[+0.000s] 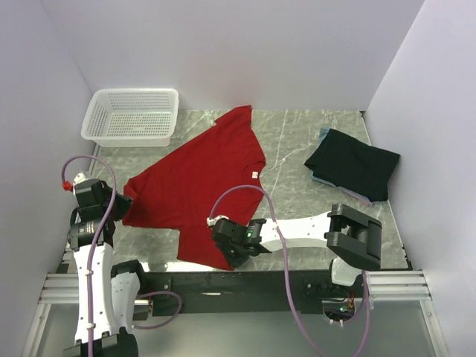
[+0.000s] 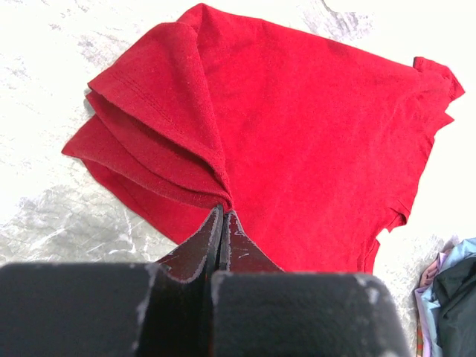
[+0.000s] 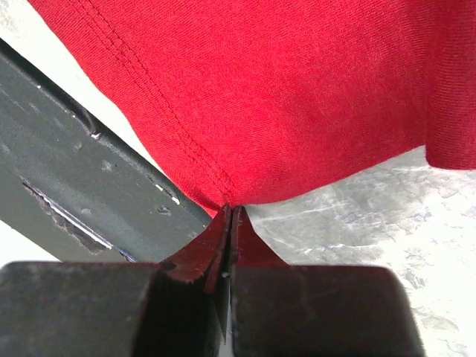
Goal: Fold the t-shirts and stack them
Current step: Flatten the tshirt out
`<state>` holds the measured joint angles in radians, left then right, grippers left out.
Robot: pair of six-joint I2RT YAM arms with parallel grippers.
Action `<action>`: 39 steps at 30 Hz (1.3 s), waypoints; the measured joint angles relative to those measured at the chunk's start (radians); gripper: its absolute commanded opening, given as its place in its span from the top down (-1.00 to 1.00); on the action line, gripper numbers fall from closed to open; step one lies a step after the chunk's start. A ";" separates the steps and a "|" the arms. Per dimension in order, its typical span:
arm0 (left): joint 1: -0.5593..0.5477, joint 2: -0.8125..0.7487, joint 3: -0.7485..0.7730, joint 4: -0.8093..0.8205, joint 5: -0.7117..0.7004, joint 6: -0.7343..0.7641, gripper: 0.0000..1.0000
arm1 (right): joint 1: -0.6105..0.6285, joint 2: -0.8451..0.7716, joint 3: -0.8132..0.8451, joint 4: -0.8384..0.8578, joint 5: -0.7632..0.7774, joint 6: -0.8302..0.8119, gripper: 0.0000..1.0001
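Observation:
The red t-shirt lies spread across the middle of the table. My left gripper is shut on its left edge, where the cloth bunches in folds at the fingertips. My right gripper is shut on the corner of the shirt's near sleeve by the table's front edge. A folded black t-shirt lies at the right on a light blue one whose edge shows; both show at the right edge of the left wrist view.
A white mesh basket stands at the back left. The dark metal front rail of the table runs just beside my right gripper. Walls close in the left, back and right sides.

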<state>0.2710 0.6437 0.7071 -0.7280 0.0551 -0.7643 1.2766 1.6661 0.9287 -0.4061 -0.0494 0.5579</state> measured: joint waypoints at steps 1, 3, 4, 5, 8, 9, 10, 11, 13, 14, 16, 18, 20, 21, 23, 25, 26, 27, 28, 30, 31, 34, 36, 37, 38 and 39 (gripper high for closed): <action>0.000 0.000 0.000 0.000 0.000 0.001 0.99 | 0.000 0.001 0.002 -0.002 0.000 0.001 1.00; 0.000 0.000 0.000 0.000 0.000 0.003 0.99 | -0.001 0.001 0.002 -0.003 0.000 0.002 1.00; 0.000 0.000 0.000 0.000 0.000 0.004 0.99 | -0.005 0.001 0.002 -0.005 0.000 0.003 1.00; 0.000 0.000 0.000 0.000 -0.001 0.005 0.99 | -0.009 0.000 0.002 -0.006 -0.002 0.003 1.00; -0.001 0.000 0.003 -0.003 -0.001 0.016 0.99 | -0.036 -0.017 -0.003 -0.032 -0.002 0.005 1.00; -0.001 0.002 0.008 -0.006 -0.001 0.022 0.99 | -0.059 -0.035 -0.010 -0.051 -0.002 0.008 1.00; -0.003 0.002 0.015 -0.008 -0.001 0.029 0.99 | -0.089 -0.061 -0.019 -0.068 -0.002 0.010 1.00; -0.005 0.004 0.023 -0.010 -0.002 0.036 0.99 | -0.123 -0.093 -0.029 -0.089 -0.002 0.011 1.00; -0.012 0.015 0.042 -0.011 -0.001 0.052 0.99 | -0.214 -0.178 -0.039 -0.135 -0.003 0.014 1.00; -0.017 0.023 0.052 -0.011 0.000 0.063 0.99 | -0.266 -0.220 -0.039 -0.153 -0.006 0.013 1.00; -0.026 0.046 0.072 -0.011 0.010 0.083 0.99 | -0.376 -0.307 -0.029 -0.192 -0.003 0.005 1.00; -0.035 0.079 0.098 -0.016 0.031 0.100 0.99 | -0.487 -0.369 0.013 -0.251 0.002 -0.010 1.00; -0.043 0.124 0.137 -0.019 0.056 0.116 0.99 | -0.573 -0.391 0.085 -0.309 0.008 -0.031 1.00; -0.046 0.155 0.162 -0.021 0.067 0.120 0.99 | -0.610 -0.392 0.127 -0.332 0.005 -0.040 1.00; -0.048 0.203 0.211 -0.020 0.085 0.125 0.99 | -0.683 -0.385 0.245 -0.367 0.005 -0.063 1.00; -0.050 0.258 0.276 -0.018 0.110 0.125 0.99 | -0.755 -0.368 0.369 -0.389 0.003 -0.084 1.00; -0.050 0.289 0.318 -0.013 0.125 0.124 0.99 | -0.781 -0.357 0.422 -0.393 0.004 -0.091 1.00; -0.050 0.317 0.351 -0.006 0.138 0.122 0.99 | -0.813 -0.340 0.489 -0.391 0.003 -0.101 1.00; -0.050 0.346 0.389 0.008 0.156 0.117 0.99 | -0.848 -0.316 0.555 -0.396 0.000 -0.108 1.00; -0.052 0.410 0.465 0.036 0.188 0.108 0.99 | -0.895 -0.277 0.657 -0.394 -0.003 -0.114 1.00; -0.053 0.437 0.498 0.050 0.201 0.101 0.99 | -0.920 -0.248 0.718 -0.396 -0.006 -0.116 1.00; -0.055 0.509 0.589 0.076 0.234 0.085 0.99 | -0.969 -0.163 0.883 -0.396 -0.019 -0.118 1.00; -0.056 0.552 0.661 0.078 0.254 0.069 0.99 | -0.985 -0.116 0.977 -0.395 -0.023 -0.121 1.00; -0.056 0.568 0.696 0.081 0.264 0.060 0.99 | -0.990 -0.090 1.032 -0.393 -0.024 -0.123 1.00; -0.056 0.581 0.728 0.089 0.274 0.048 0.99 | -0.993 -0.072 1.077 -0.383 -0.024 -0.126 1.00; -0.056 0.592 0.767 0.090 0.290 0.034 0.99 | -0.993 -0.064 1.109 -0.377 -0.024 -0.130 1.00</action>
<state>0.2146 1.2358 1.4738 -0.6380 0.3450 -0.7303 0.2832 1.6024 2.0373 -0.7834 -0.0731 0.4282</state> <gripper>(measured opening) 0.012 0.007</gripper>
